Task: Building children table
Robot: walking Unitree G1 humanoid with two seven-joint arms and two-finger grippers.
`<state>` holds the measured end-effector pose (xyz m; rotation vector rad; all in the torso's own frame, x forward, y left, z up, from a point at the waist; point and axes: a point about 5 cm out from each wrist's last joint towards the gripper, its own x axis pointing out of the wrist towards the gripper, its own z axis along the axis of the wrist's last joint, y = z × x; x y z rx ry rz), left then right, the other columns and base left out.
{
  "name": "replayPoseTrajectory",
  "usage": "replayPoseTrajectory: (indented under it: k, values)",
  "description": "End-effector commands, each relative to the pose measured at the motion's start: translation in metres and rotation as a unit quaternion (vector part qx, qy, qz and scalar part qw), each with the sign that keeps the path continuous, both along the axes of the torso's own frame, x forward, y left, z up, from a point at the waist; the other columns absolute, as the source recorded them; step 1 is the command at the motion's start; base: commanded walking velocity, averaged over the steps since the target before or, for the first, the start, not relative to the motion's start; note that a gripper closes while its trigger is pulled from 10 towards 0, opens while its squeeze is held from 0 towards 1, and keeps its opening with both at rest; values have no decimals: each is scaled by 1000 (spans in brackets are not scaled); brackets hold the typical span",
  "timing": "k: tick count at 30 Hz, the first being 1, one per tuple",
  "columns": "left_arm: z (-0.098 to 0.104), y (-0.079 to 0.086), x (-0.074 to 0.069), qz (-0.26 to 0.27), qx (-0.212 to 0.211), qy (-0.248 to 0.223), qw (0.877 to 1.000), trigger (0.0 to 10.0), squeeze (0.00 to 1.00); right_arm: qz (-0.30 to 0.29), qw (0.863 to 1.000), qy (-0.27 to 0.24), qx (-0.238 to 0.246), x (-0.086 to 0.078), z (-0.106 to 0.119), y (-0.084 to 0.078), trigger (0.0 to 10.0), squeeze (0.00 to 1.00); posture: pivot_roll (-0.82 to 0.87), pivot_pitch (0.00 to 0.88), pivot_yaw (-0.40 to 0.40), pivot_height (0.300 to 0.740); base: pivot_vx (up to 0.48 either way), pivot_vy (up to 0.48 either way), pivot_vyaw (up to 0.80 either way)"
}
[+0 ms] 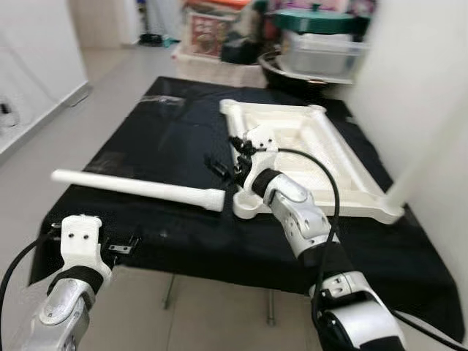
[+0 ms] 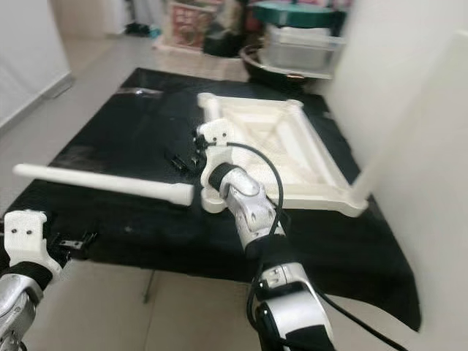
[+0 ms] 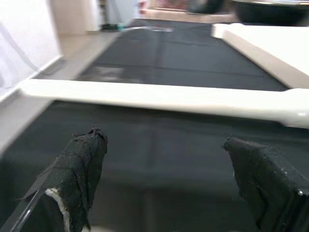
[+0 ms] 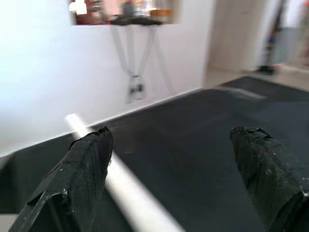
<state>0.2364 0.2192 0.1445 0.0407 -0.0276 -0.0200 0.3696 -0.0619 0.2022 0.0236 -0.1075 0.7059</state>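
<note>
Nearest, the left tool [image 1: 121, 245] hovers at the near left edge of the tabletop [image 1: 183, 227], which is draped in black cloth; its fingers [image 3: 82, 169] are spread wide with nothing between them. Just beyond it a long white table leg [image 1: 139, 189] lies across the cloth, its thicker end pointing right toward the near corner socket of the white children's table frame [image 1: 322, 157]. The frame lies flat on the right part of the tabletop. The right tool [image 1: 223, 167] is raised above the cloth just left of that corner, fingers [image 4: 84, 169] parted and empty. Far off stand plastic storage bins [image 1: 318, 47] on the floor.
</note>
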Motion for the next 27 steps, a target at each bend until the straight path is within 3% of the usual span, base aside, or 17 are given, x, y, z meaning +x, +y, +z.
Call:
replayPoseTrajectory:
  k: [1, 14, 22, 27]
  values:
    - [4, -1, 1, -2, -3, -9, 1000, 10000, 0, 1, 1000, -12, -4, -2, 0, -2, 10000, 0, 139, 0, -92, 740, 0, 0, 800]
    - [7, -10, 2, 4, -27, -21, 999, 10000, 0, -38, 999, -6, -5, -7, -7, -9, 10000, 0, 128, 0, -80, 740, 0, 0, 800]
    - [9, -26, 10, -16, -37, -31, 999, 10000, 0, -63, 998, -11, -12, -13, -12, -21, 10000, 0, 110, 0, -67, 740, 0, 0, 800]
    - [10, -28, 13, -18, -37, -35, 999, 10000, 0, -65, 998, -14, -12, -15, -11, -24, 10000, 0, 109, 0, -66, 740, 0, 0, 800]
